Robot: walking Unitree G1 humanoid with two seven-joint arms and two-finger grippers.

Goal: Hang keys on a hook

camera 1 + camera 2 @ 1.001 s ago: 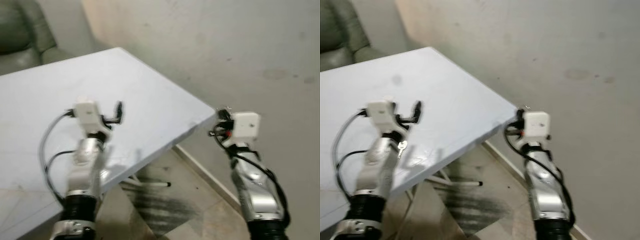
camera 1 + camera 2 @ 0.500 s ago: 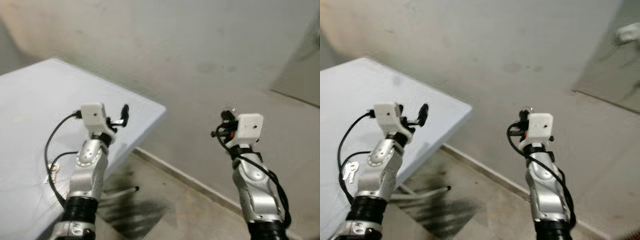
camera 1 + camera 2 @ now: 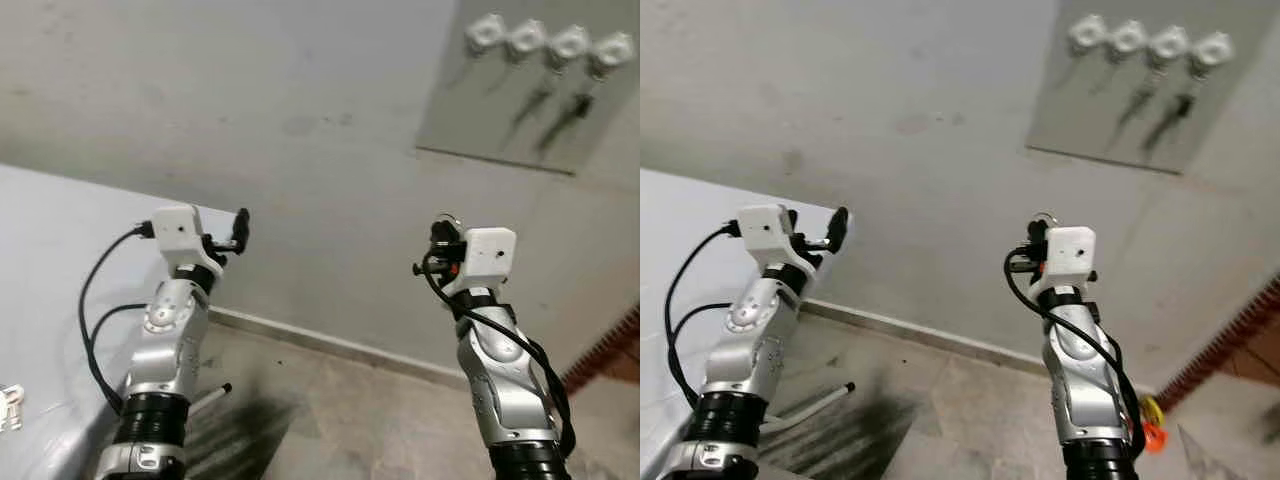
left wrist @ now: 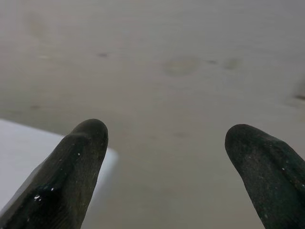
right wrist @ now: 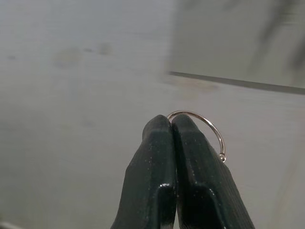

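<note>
The right claw (image 5: 172, 125) is raised in front of the grey wall (image 3: 250, 110), its two black fingers (image 5: 151, 162) pressed tight together on a thin silver key ring (image 5: 206, 126) that arcs out past the tips. High on the wall, a board (image 3: 520, 90) carries four round white hooks (image 3: 548, 40), two with keys hanging. The left claw (image 4: 167, 138) is spread apart, holding nothing, near the white tabletop (image 3: 40, 290).

Silver jointed arms, white wrist camera boxes, looping black cables, textured black claw fingers (image 5: 157, 181).
</note>
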